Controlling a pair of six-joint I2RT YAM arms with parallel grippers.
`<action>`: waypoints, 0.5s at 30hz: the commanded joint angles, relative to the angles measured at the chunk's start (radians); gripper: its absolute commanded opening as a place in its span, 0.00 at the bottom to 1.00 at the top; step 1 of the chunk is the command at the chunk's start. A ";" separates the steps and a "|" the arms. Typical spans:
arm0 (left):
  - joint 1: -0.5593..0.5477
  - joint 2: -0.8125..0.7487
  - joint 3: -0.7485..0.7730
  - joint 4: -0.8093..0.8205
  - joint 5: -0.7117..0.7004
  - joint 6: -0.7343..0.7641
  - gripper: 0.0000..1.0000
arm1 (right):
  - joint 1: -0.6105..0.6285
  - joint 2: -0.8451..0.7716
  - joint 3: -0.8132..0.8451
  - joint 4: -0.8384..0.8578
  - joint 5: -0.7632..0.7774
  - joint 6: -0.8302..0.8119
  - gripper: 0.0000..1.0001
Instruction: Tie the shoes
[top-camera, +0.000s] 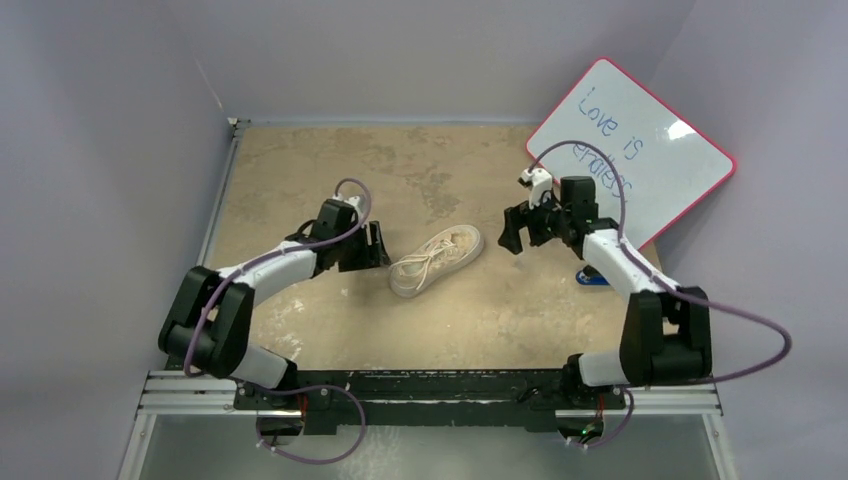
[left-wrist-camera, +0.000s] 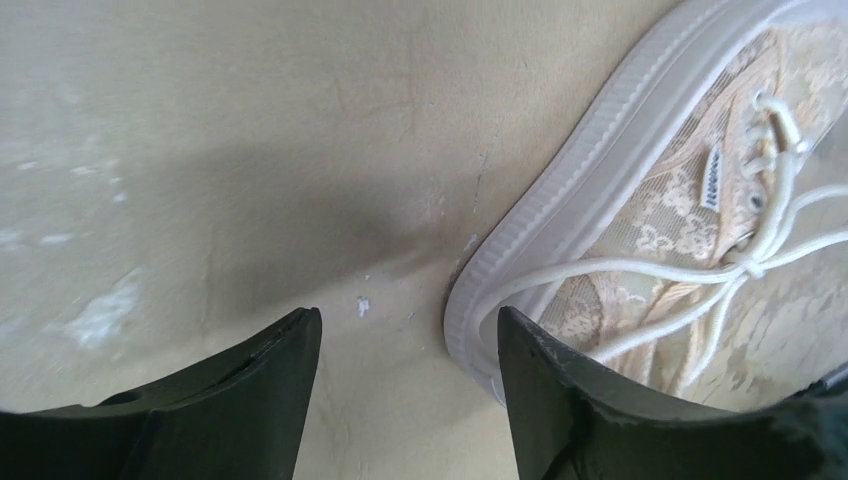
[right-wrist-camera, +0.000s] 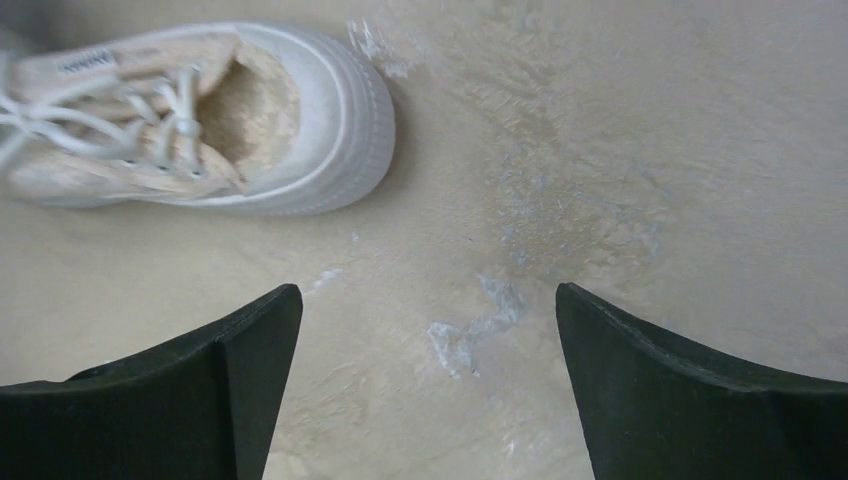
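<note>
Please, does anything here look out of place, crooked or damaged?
The sneaker has loose laces, one looping over the sole rim. A whiteboard leans askew at the far right. White scuffs mark the table. Nothing looks spilled.

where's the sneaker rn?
Top view: the sneaker lies near the middle of the table, just beside the left gripper, with the right gripper farther off on its other side.
</note>
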 joint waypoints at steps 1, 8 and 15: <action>0.007 -0.122 0.093 -0.202 -0.246 -0.013 0.68 | 0.002 -0.145 0.168 -0.235 0.082 0.123 0.99; 0.007 -0.366 0.213 -0.472 -0.586 -0.112 0.72 | 0.002 -0.277 0.480 -0.586 0.183 0.393 0.99; 0.007 -0.501 0.684 -0.439 -0.605 -0.033 0.72 | 0.002 -0.485 0.755 -0.655 0.233 0.404 0.99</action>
